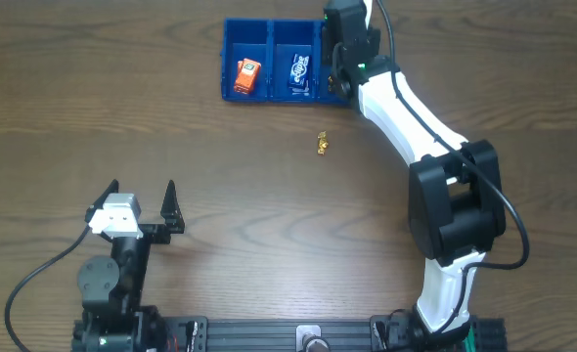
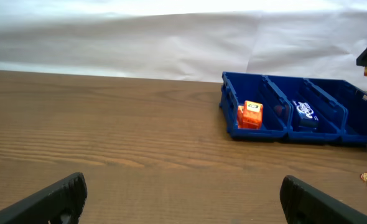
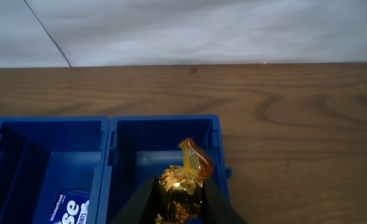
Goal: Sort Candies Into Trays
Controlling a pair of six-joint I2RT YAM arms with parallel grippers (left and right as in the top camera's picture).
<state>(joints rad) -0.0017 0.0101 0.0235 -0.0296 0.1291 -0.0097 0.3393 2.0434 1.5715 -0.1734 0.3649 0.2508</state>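
Note:
A blue three-compartment tray (image 1: 226,59) stands at the far middle of the table. An orange candy (image 1: 247,77) lies in its left compartment and a blue packet (image 1: 299,70) in the middle one. My right gripper (image 3: 180,206) hangs above the tray's right compartment (image 3: 165,134), shut on a gold-wrapped candy (image 3: 182,180). Another gold candy (image 1: 323,146) lies on the bare wood just in front of the tray. My left gripper (image 1: 140,203) stands open near the left front, far from the tray, with nothing between its fingers.
The table is brown wood (image 1: 171,137), with wide bare room between the left gripper and the tray. The right arm (image 1: 416,117) stretches from the right front to the tray. A white wall (image 2: 140,37) runs behind the table's far edge.

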